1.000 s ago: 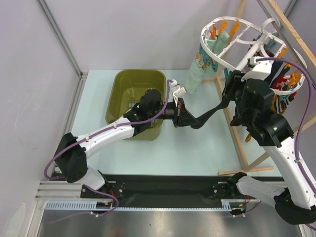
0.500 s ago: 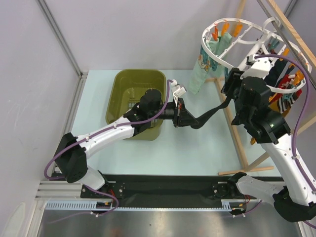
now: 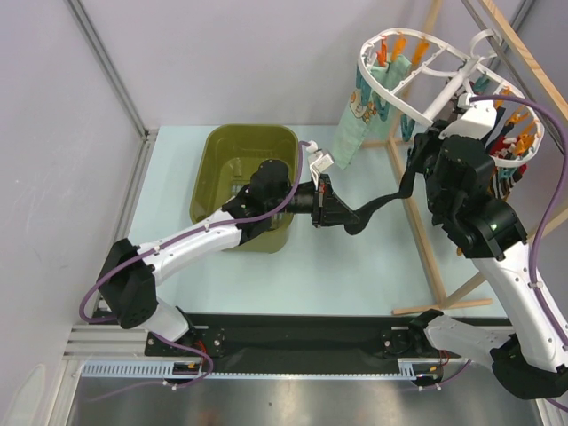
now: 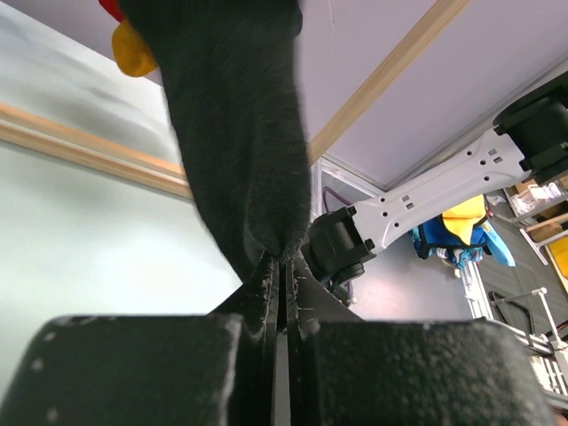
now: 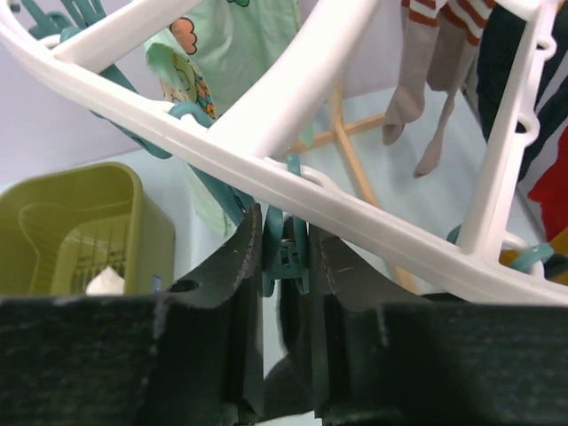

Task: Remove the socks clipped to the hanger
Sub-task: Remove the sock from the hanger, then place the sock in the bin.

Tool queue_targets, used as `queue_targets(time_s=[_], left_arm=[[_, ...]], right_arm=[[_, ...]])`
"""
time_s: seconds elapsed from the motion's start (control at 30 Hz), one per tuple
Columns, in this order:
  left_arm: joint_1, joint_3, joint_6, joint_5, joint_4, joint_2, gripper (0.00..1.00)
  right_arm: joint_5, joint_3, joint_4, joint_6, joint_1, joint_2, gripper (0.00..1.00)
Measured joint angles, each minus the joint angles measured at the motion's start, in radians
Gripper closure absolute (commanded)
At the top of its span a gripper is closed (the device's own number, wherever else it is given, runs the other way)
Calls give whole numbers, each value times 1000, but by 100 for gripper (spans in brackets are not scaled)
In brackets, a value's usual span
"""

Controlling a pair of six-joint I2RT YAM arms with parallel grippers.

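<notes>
The left gripper (image 3: 325, 204), at the centre of the overhead view, is clenched on one end of the black sock (image 3: 380, 201). In its wrist view the dark fabric is pinched flat between the closed jaws. The sock hangs slack, rising to the right, and its far end disappears behind the right arm's wrist.

The right gripper (image 5: 285, 241) is raised in the upper right and grasps a teal peg (image 5: 286, 256) just under the rim of the hanger (image 3: 390, 93), a white oval ring. I cannot tell whether this peg is the one holding the black sock.

A mint sock with a bear print (image 3: 351, 124) hangs from the ring's left side, above the table (image 3: 337, 266). More socks cluster at the ring's far right edge. An olive tub (image 3: 217, 151) sits at left of centre, and the wooden rack (image 3: 417, 222) stands at right.
</notes>
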State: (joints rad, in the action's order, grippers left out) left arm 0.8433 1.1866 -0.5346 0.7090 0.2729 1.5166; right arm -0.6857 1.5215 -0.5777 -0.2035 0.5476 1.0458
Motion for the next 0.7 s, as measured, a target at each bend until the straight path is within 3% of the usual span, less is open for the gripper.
queue_targets(time_s=[0.37, 0.5, 0.57, 0.7], left_arm=[[1, 2, 19, -28, -73, -12, 100], [-8, 72, 76, -100, -235, -37, 100], [-27, 139, 114, -158, -333, -56, 100], [-131, 228, 174, -283, -501, -128, 100]], right_arm=[[-2, 10, -19, -33, 0, -1, 98], [25, 10, -20, -32, 0, -3, 80], [46, 11, -21, -32, 0, -3, 61], [96, 11, -45, -27, 0, -4, 44]])
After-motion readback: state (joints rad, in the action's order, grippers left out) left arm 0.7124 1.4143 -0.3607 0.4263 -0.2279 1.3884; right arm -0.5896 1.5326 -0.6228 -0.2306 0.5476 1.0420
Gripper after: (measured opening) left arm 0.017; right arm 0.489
